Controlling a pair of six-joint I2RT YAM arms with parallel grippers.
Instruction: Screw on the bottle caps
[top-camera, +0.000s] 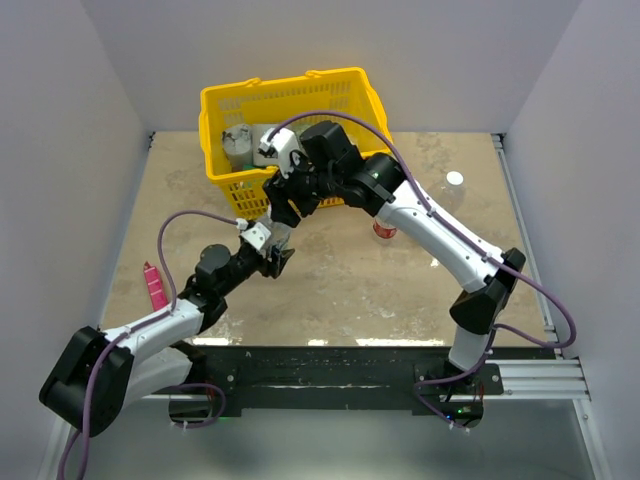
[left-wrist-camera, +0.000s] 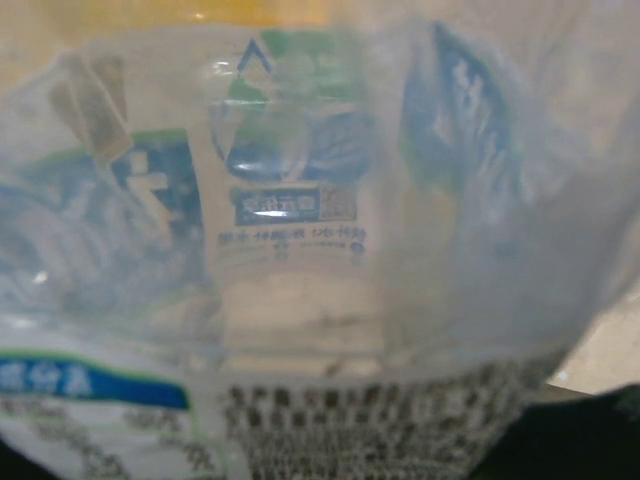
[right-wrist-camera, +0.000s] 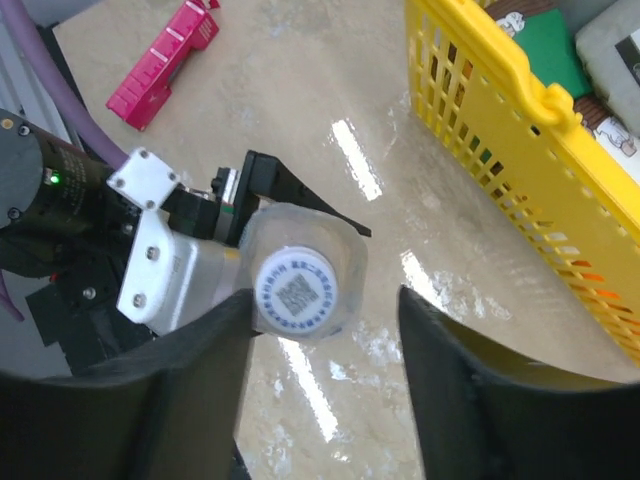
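My left end effector is clenching the short blue-labelled bottle near the front of the yellow basket. A white cap is sitting on the bottle's neck. My right end effector is hanging over it, fingers released and standing on either side of the cap.

Viewed from above, the basket sits at the table's 12 o'clock edge, with goods inside it. The short bottle is just left of centre, gripped at its side by the left end effector reaching in from 8 o'clock. A cap sits on its neck. The right end effector hangs directly above, one finger on either side of the cap. The tube lies at 9 o'clock near the table's edge. A slim bottle stands at 3 o'clock, partly under the right arm. A clear, capped bottle stands at 2 o'clock, well apart.
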